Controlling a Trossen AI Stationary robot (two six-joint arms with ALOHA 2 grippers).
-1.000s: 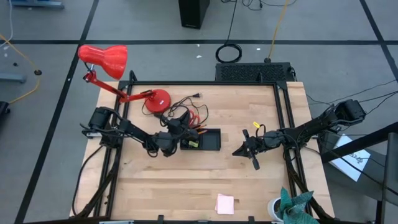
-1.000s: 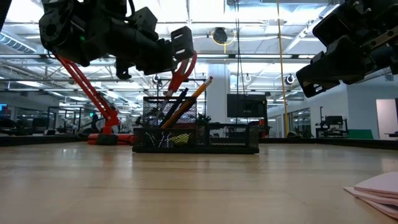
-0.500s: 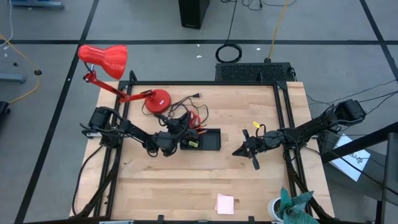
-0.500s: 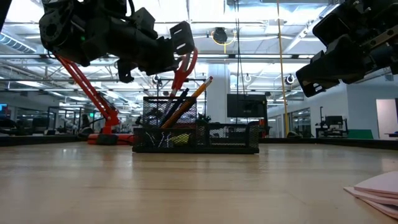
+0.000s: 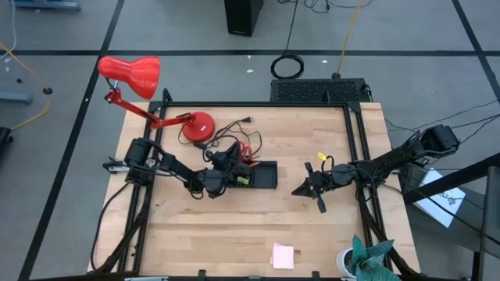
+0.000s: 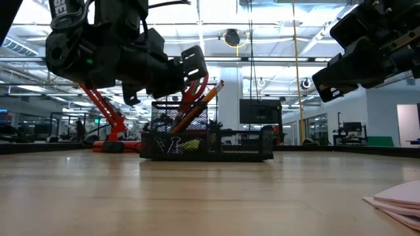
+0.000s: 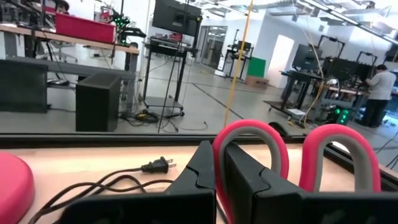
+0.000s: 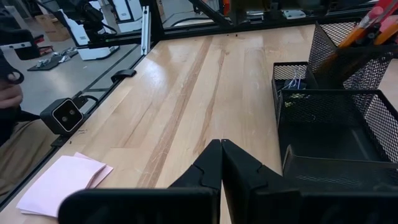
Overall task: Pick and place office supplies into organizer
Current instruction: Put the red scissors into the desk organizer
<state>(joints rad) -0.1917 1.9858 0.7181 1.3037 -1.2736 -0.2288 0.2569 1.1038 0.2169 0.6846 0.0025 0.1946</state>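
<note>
Red scissors (image 7: 273,155): we saw the left gripper (image 7: 219,171) clamping them above the organizer (image 5: 254,176).
Right gripper (image 5: 311,184): closed, empty, beside the organizer.

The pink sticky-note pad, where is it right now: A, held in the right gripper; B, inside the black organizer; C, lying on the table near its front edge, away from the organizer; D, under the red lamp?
C: the high view shows the pink sticky-note pad flat on the bare wood near the table's front edge, well clear of the organizer and the shut right gripper.
</note>
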